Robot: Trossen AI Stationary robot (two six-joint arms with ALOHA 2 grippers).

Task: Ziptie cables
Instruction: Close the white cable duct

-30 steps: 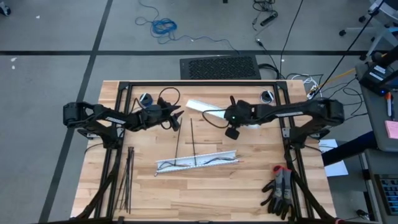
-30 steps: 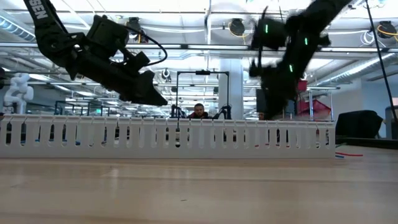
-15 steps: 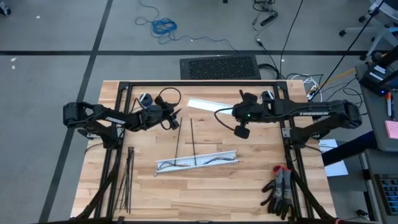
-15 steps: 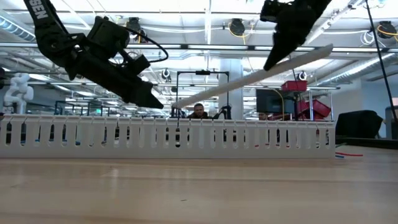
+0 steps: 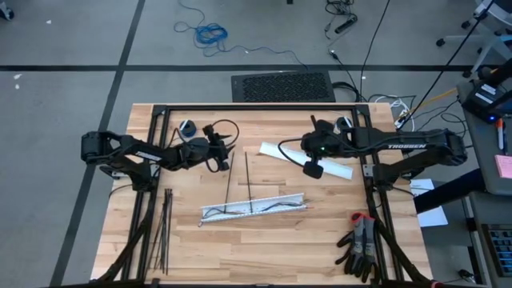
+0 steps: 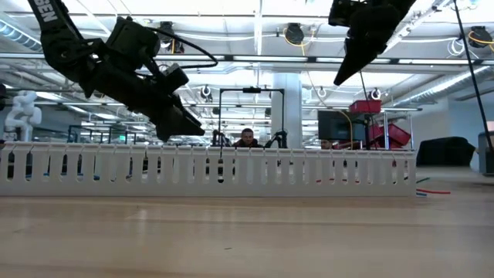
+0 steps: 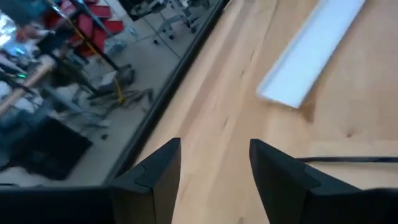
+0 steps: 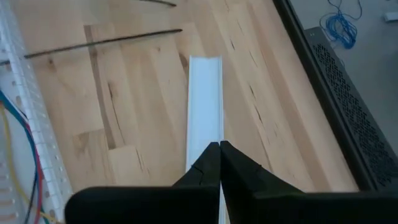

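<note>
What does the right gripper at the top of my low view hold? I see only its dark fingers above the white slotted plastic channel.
Observer: The right gripper is shut on nothing; a long flat white plastic strip lies on the table below it.
Operator: Does the left gripper carry anything?
Observer: No. The left gripper is open, with nothing between its fingers.
Operator: Where are the zipties?
Observer: Two thin black plastic zipties lie loose on the wooden table, between the left gripper and the white slotted plastic channel.
</note>
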